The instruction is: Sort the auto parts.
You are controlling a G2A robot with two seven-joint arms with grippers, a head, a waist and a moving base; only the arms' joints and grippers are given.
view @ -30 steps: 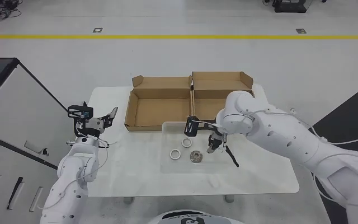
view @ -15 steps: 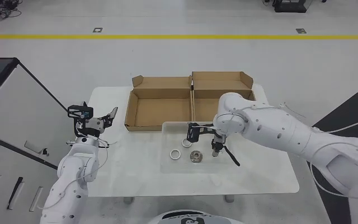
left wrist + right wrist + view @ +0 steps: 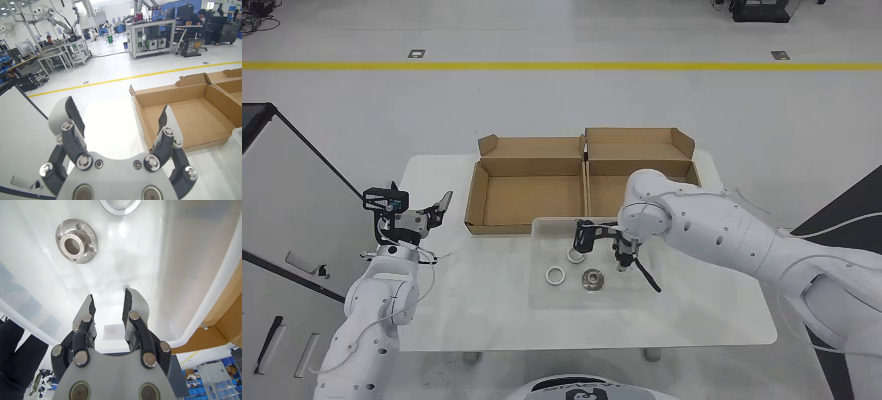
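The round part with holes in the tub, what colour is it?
Shiny silver; the part shows best in the right wrist view.

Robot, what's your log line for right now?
right tool: open, over tray, near flange | left tool: open, empty, near box | flange: in tray, ungrasped

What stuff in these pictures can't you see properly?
Right wrist view: ring, cut off by the picture's edge.
Top view: right cardboard box, floor partly hidden by the right arm.
Left wrist view: white bin, cut off by the edge, contents unseen.
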